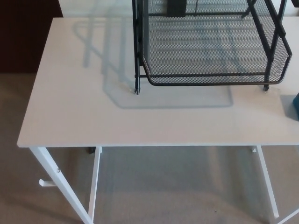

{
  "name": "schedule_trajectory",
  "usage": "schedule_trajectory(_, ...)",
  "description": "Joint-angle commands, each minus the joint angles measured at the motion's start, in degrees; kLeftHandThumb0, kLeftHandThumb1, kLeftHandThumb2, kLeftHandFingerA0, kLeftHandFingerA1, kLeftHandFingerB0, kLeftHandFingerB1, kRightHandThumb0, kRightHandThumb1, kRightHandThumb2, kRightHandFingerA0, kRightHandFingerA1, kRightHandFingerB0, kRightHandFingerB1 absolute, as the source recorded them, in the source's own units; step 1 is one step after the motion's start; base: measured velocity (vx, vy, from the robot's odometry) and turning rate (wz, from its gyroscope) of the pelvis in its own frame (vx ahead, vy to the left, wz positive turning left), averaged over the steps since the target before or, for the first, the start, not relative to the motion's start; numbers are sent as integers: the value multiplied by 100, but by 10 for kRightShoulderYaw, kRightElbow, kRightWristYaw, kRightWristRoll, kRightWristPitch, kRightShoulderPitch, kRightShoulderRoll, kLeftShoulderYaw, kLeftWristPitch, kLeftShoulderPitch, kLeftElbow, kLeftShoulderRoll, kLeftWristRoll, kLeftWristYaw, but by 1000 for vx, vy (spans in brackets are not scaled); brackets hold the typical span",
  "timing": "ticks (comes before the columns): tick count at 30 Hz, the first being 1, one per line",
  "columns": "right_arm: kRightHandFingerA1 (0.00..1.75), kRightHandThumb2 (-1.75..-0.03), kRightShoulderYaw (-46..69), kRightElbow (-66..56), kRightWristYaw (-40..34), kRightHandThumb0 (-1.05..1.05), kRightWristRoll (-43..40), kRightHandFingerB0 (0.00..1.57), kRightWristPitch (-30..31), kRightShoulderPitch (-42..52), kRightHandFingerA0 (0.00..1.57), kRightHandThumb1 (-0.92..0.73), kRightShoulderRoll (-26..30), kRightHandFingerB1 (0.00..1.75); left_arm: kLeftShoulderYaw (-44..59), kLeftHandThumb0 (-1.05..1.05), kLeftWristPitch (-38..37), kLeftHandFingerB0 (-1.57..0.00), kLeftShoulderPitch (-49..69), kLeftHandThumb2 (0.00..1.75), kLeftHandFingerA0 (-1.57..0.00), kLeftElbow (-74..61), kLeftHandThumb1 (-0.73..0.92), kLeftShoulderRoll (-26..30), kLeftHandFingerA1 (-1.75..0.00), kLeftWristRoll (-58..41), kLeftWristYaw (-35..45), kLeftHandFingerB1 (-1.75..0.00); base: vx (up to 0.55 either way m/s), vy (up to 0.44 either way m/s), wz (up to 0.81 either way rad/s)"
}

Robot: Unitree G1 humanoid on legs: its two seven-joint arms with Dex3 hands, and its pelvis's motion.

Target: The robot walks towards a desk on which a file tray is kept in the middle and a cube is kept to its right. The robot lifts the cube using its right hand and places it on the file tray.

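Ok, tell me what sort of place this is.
Probably an office or study room: a white rectangular desk, a black wire-mesh file tray standing on it, and beige carpet underneath.

The head view looks steeply down from close onto the desk and file tray.

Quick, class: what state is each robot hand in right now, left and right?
Left hand: not in view, so it cannot be told.
Right hand: not in view, so it cannot be told.
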State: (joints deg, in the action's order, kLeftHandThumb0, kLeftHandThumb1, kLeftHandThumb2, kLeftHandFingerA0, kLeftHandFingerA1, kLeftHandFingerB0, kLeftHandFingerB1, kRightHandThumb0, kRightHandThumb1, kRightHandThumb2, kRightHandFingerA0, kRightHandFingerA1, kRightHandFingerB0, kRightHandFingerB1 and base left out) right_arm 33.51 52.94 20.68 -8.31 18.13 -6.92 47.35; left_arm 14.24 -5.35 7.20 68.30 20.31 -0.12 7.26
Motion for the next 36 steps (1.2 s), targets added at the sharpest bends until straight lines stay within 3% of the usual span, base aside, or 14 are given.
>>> schedule_trajectory(1,67,-81,115,59,-154,-49,-60,0,41,-103,43,-51,134,14,82,-65,-26,-15,-14,64,-17,-12,84,47,-55,-83,40,-39,0,0,0)
schedule_trajectory(2,48,-59,103,77,-144,-49,-51,0,35,-123,21,-64,149,7,89,-66,-33,-14,-19,64,-16,-8,84,48,-53,-86,45,-38,0,0,0)
schedule_trajectory(4,69,-81,101,110,-170,-64,-62,4,102,-232,34,-50,191,41,105,-70,-38,-10,-31,96,-19,-9,64,43,-57,-94,44,-47,0,0,0)
schedule_trajectory(7,63,-86,56,120,-181,-74,-30,4,176,-302,33,-51,206,38,104,-66,-34,-19,-29,62,-21,-31,80,36,-53,-88,38,-37,0,0,0)
schedule_trajectory(9,103,-76,75,118,-216,-40,-55,52,166,-365,70,-38,176,61,82,-65,-35,-21,-28,63,-25,-34,79,28,-55,-65,36,-41,0,0,0)
schedule_trajectory(10,106,-49,58,104,-217,-38,-41,35,152,-383,34,-45,163,57,73,-65,-35,-22,-25,64,-21,-38,80,25,-56,-56,38,-42,0,0,0)
schedule_trajectory(13,93,-52,27,86,-194,-41,-19,18,148,-407,40,-41,154,50,62,-64,-39,-21,-23,64,-20,-36,81,25,-56,-46,44,-42,0,0,0)
schedule_trajectory(14,167,-62,-49,43,-94,-105,29,0,50,-407,14,-28,145,141,63,-62,-33,-20,-28,64,-19,-26,82,24,-56,-45,36,-40,0,0,0)
schedule_trajectory(15,175,-79,-72,18,-81,-105,44,5,0,-408,19,-23,134,156,67,-62,-37,-21,-27,64,-17,-27,82,25,-56,-48,35,-42,0,0,0)
schedule_trajectory(16,175,-60,-93,7,-75,-105,56,10,-24,-413,18,-36,128,149,66,-63,-39,-17,-26,65,-18,-26,84,27,-56,-47,33,-40,0,0,0)
schedule_trajectory(17,74,-79,-134,-38,-41,-52,72,7,-39,-417,15,-5,120,65,70,-63,-30,-18,-28,64,-18,-21,82,27,-54,-49,27,-39,0,0,0)
schedule_trajectory(19,70,-57,-173,-75,-19,-77,83,0,-56,-415,0,-48,114,66,72,-63,-27,-17,-25,64,-18,-21,82,26,-54,-51,27,-39,0,0,0)
schedule_trajectory(22,11,-78,-297,-171,17,-77,151,1,-67,-423,0,-44,88,11,63,-63,-27,-19,-12,64,-20,-28,83,24,-54,-43,24,-40,0,0,0)
schedule_trajectory(36,0,-67,-509,-111,82,-63,236,4,-113,-479,0,-34,29,23,47,-66,-29,-20,-5,64,-19,-9,82,26,-51,-27,20,-38,0,0,0)
